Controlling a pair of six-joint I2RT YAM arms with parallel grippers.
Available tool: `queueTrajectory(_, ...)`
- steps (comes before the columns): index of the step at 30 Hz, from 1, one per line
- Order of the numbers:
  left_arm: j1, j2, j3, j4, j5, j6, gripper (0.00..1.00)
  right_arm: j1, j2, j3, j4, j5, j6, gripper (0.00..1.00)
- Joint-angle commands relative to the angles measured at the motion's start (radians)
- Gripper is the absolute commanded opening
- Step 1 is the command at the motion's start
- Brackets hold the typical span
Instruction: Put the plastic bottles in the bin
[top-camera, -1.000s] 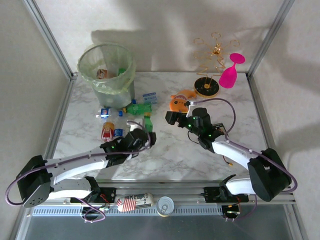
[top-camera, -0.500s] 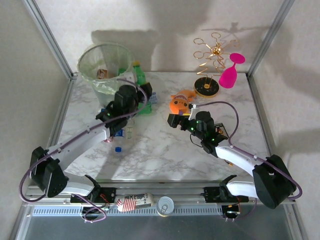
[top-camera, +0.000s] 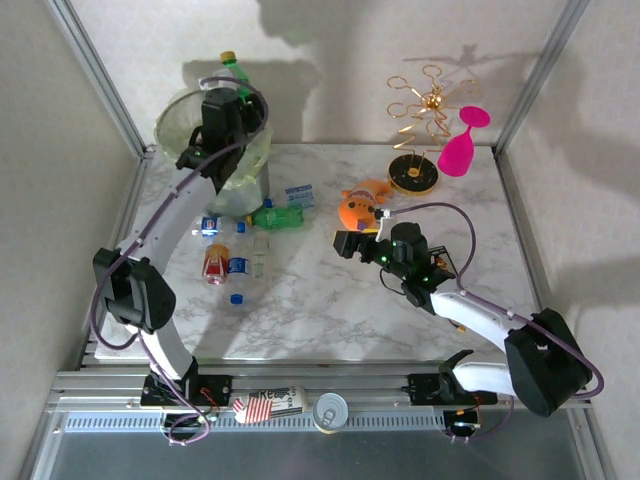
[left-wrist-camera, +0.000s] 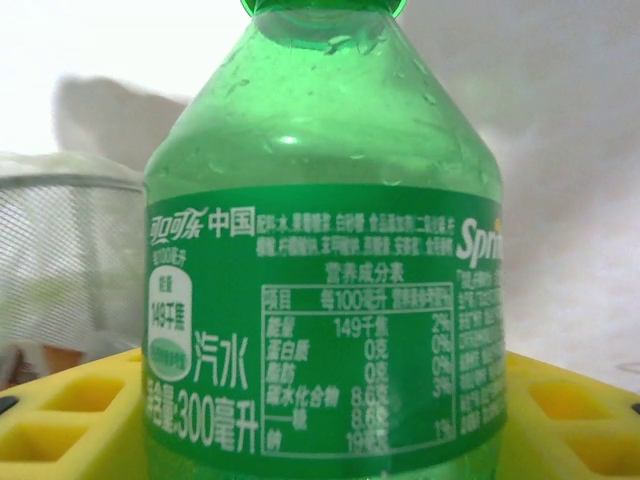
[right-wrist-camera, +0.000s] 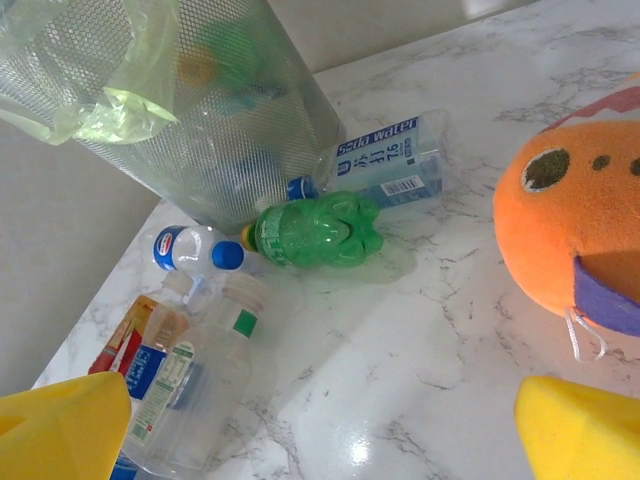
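Bottle (left-wrist-camera: 325, 250) — glossy green plastic — in left gripper (top-camera: 228, 97) over mesh bin (top-camera: 246, 184), right gripper (right-wrist-camera: 320, 425) wide.

The white marble table (top-camera: 330, 310) carries the bin (top-camera: 247, 196) at eleven o'clock. Plastic bottles (top-camera: 215, 262) lie on their sides from the bin's foot out toward nine o'clock, a green bottle (top-camera: 277, 216) among them. An orange fish toy (top-camera: 360, 207) sits just past centre toward twelve, and a gold wire stand (top-camera: 413, 175) and a pink goblet (top-camera: 460, 148) are at one o'clock.

Bright diffuse light, soft shadows, slight blur.
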Motion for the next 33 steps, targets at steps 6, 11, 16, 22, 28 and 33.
queueTrajectory(6,0.071,0.076,0.134,-0.169,0.027,0.071,0.49,-0.001,-0.034,0.004,-0.039,0.030,-0.033,0.99)
queueTrajectory(11,0.085,0.110,0.132,-0.195,0.009,0.074,0.50,-0.001,-0.039,-0.002,-0.037,0.027,-0.028,0.99)
queueTrajectory(16,0.087,0.125,0.120,-0.188,0.002,0.071,0.54,-0.001,-0.048,-0.005,-0.043,0.028,-0.026,0.99)
queueTrajectory(22,0.087,0.128,0.132,-0.187,0.000,0.053,0.80,-0.002,-0.058,-0.004,-0.053,0.036,-0.030,0.99)
queueTrajectory(28,0.086,0.095,0.143,-0.187,0.017,0.037,1.00,-0.001,-0.050,-0.005,-0.048,0.034,-0.028,0.99)
queueTrajectory(33,0.082,0.031,0.132,-0.178,0.051,0.025,1.00,-0.002,-0.030,0.005,-0.041,0.026,-0.025,0.99)
